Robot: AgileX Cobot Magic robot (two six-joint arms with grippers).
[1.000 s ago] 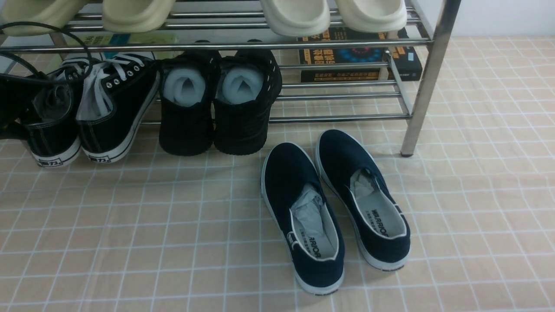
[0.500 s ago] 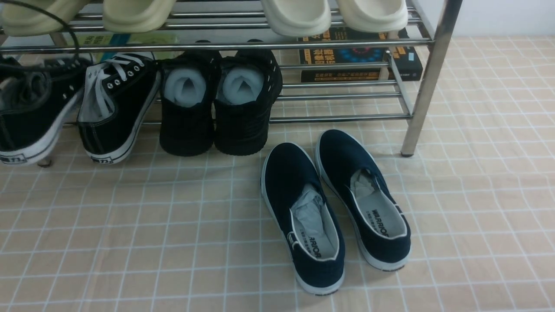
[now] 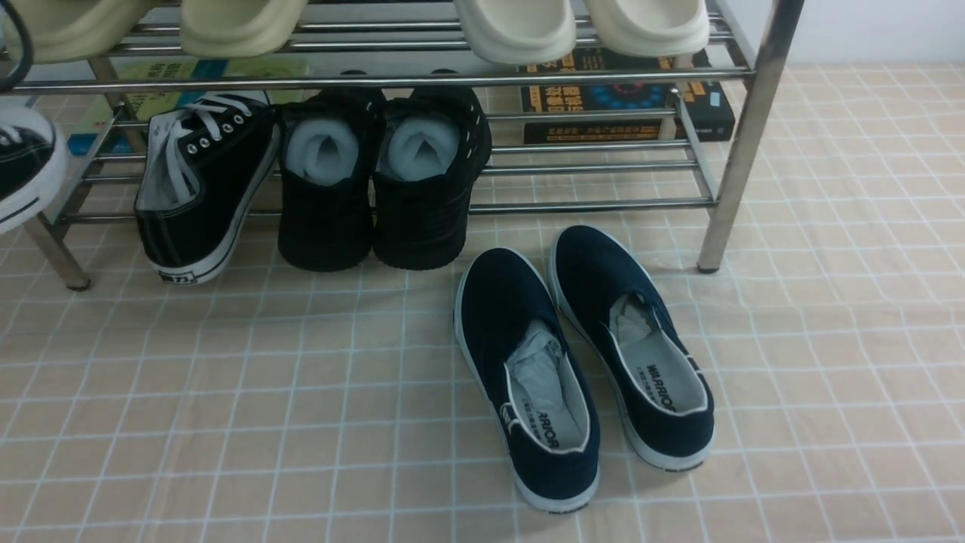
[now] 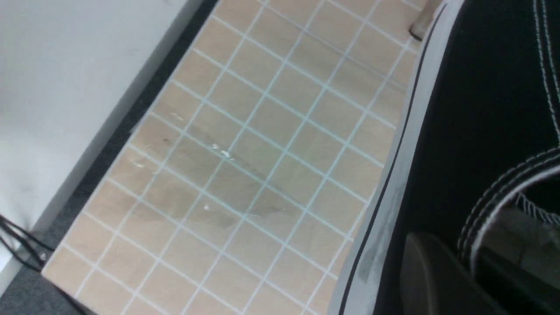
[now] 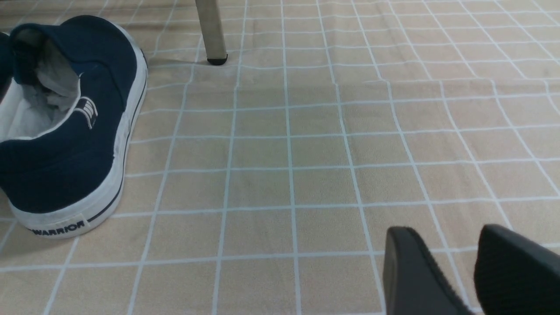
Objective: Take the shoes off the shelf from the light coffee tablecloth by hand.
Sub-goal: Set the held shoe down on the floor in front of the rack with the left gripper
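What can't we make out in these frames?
- Front view: black canvas sneaker with white sole, cut off by the left edge.
- Left wrist view: left pincer shut on that sneaker; both fingers show, blurred, one on each side of the shoe's collar.
- Front view: cream foam slippers, cropped by the top edge.
- Front view: dark book's title, too small, crossed by the chrome tube rack's bars.

2 all-black shoes (image 3: 418,215), stuffed with white paper, were set side by side, touching, heels toward the camera. 2 navy slip-ons (image 3: 497,302) with white trim, marked WARRIOR, were laid just in front, to the right. 4 cream slippers (image 3: 516,34) were seen above, and a dark book (image 3: 626,98) behind.
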